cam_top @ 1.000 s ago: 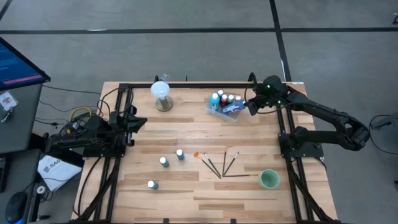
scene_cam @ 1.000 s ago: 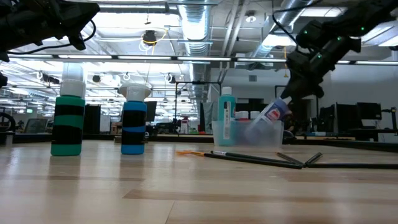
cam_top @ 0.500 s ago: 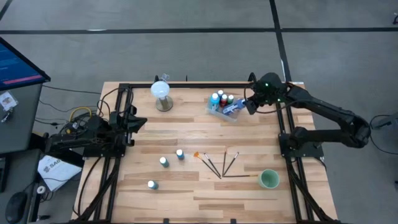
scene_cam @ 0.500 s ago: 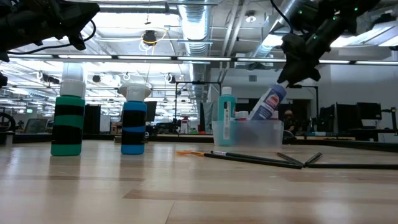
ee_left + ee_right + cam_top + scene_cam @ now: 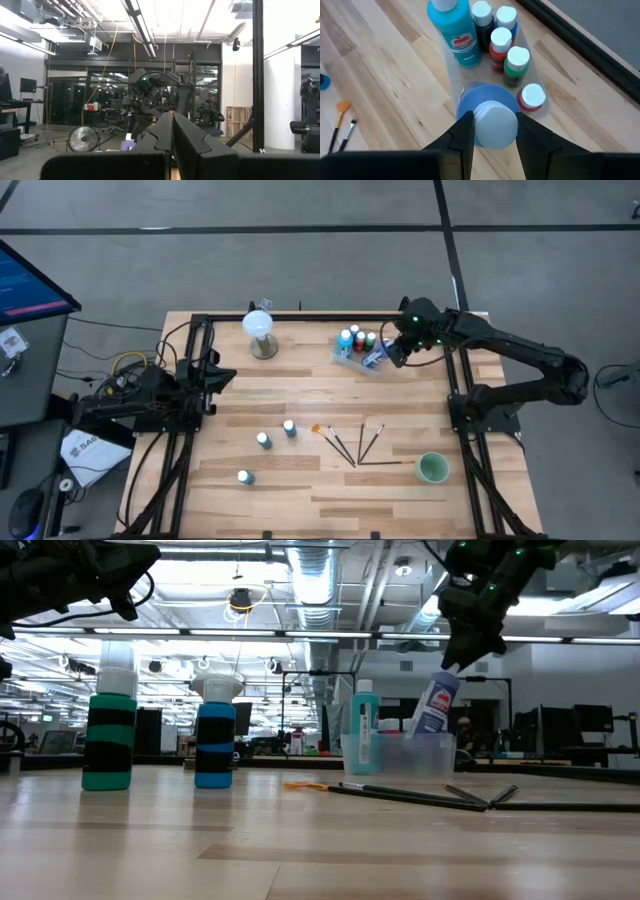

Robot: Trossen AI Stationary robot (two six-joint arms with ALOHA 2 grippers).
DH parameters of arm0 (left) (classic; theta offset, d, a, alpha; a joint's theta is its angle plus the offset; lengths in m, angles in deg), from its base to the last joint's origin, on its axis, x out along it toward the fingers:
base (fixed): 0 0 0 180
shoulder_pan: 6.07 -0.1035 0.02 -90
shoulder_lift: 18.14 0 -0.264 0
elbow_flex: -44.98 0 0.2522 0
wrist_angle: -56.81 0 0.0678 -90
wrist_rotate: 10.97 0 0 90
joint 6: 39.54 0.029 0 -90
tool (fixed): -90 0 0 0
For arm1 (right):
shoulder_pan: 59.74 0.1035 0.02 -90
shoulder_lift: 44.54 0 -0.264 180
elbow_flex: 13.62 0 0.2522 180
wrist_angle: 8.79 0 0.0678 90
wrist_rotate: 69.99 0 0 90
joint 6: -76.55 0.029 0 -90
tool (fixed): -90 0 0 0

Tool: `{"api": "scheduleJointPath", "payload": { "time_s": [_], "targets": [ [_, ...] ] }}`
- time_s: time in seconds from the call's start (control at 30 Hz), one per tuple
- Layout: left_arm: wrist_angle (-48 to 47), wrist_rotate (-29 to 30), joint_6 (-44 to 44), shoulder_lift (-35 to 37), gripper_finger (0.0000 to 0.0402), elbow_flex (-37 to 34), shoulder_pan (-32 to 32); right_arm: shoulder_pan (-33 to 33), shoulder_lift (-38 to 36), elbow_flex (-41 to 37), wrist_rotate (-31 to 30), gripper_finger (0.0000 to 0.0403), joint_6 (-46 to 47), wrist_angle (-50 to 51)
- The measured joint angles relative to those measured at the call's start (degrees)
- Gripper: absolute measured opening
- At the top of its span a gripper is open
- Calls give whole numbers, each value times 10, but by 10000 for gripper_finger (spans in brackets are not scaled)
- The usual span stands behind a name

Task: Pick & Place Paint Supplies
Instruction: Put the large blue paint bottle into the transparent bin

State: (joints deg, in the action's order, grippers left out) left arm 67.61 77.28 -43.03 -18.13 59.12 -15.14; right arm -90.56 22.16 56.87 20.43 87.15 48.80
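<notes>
right gripper point(image 5: 490, 131) is clamping the white cap of a blue paint bottle point(image 5: 433, 705), holding it tilted with its base dipping into the clear bin point(image 5: 352, 360) directly below, while left gripper point(image 5: 172, 137), closed, is idling far off.

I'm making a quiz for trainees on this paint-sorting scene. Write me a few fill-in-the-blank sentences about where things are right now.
1. The right gripper holds a blue paint bottle by its white ____.
2. That bottle hangs tilted over the clear plastic ____ of bottles.
3. Loose on the wooden table stand ____ small white-capped bottles.
4. The pale green cup stands near the thin dark-handled ____.

Missing words: cap; bin; three; paintbrushes
</notes>
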Motion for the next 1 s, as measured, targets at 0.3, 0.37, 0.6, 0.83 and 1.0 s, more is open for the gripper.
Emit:
{"api": "scheduleJointPath", "payload": {
  "time_s": [0.3,0.37,0.6,0.83,1.0],
  "targets": [
    [0,0,0,0,2,0,0,19,94,48,-15,109,-5,31],
    [0,0,0,0,2,0,0,23,108,64,-26,109,-5,46],
    [0,0,0,0,2,0,0,35,124,105,-53,109,-17,77],
    [0,0,0,0,2,0,0,39,124,108,-54,109,-21,78],
    [0,0,0,0,2,0,0,38,124,108,-54,109,-22,58]
  ]
}}
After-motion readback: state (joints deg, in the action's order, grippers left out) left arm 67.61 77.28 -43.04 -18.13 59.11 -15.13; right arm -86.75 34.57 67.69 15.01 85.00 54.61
